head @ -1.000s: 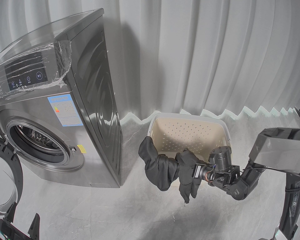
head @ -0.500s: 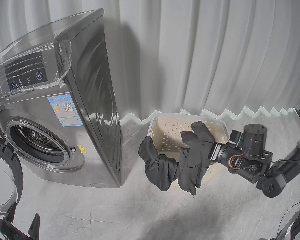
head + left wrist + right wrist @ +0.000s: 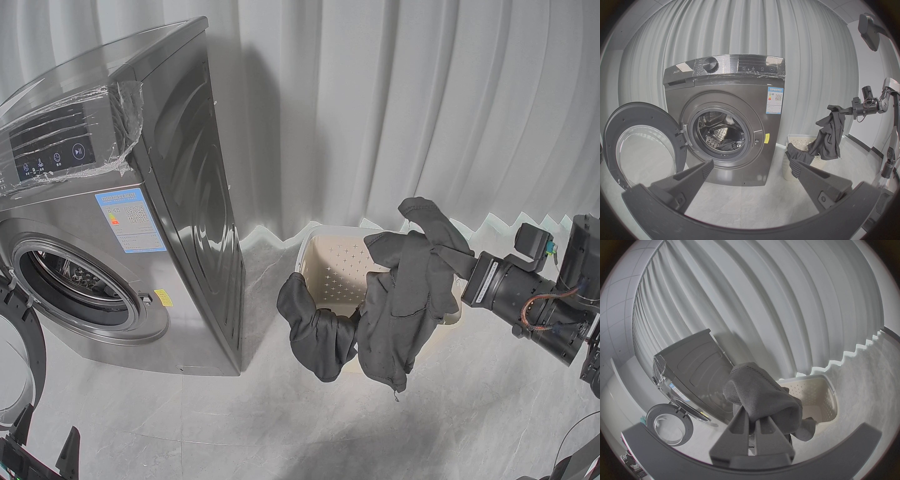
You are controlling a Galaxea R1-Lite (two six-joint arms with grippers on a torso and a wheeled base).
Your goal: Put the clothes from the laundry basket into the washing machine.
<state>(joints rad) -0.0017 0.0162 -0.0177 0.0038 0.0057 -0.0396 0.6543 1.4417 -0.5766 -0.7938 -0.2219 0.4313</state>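
My right gripper (image 3: 454, 260) is shut on a dark grey garment (image 3: 406, 300) and holds it up above the white laundry basket (image 3: 312, 240). The cloth hangs down from the fingers (image 3: 742, 430) to the basket's front. A dark bundle (image 3: 315, 334) lies over the basket's left rim and touches the hanging cloth. The grey washing machine (image 3: 181, 206) stands to the left with its round door (image 3: 640, 147) swung open. Dark clothing (image 3: 726, 145) lies in the drum (image 3: 722, 132). My left gripper (image 3: 751, 164) is open, low in front of the machine.
White curtains (image 3: 406, 112) hang behind the basket and the machine. Pale floor (image 3: 269, 412) lies bare between the machine's front and the basket. The open door (image 3: 19, 350) sticks out at the machine's left, close to my left gripper (image 3: 47, 431).
My right arm has lifted and pulled back to the right, drawing the garment up out of the basket. The bundle on the rim and my left gripper have stayed put.
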